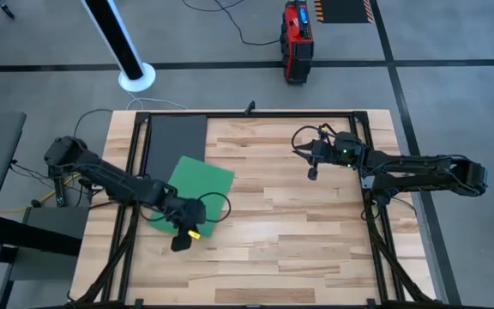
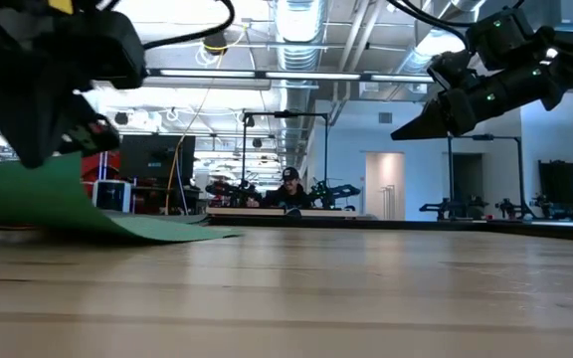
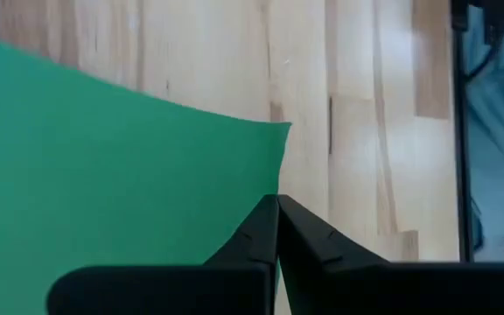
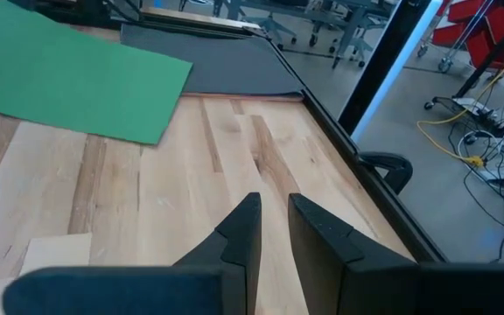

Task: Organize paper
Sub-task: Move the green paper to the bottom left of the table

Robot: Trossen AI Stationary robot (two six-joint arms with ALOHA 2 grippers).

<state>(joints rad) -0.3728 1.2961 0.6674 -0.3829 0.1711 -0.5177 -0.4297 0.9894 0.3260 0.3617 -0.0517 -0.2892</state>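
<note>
The left gripper [image 1: 181, 243] sat nearest the front edge of the table [image 1: 316, 257], at its left side, with its fingers [image 3: 261, 232] pressed together on the near edge of the green sheet [image 1: 197, 193]. In the left wrist view the two dark tips met with no gap, and the green paper ran right up to them on one side. The low view showed that pinched edge raised off the wood while the rest of the sheet sloped down until it lay flat on the tabletop. From the gripper the green sheet stretched away toward the back of the table, turned at an angle to the table's edges.

Beyond it, the dark grey sheet [image 1: 177, 142] lay flat in the back left corner, square with the frame, and the green sheet's far corner lay well over its near part.

The right gripper [image 1: 313, 170] hung above the back right part of the table, well apart from both sheets. Its fingers [image 4: 243, 232] stood slightly apart, with a narrow gap between them, and held nothing.
</note>
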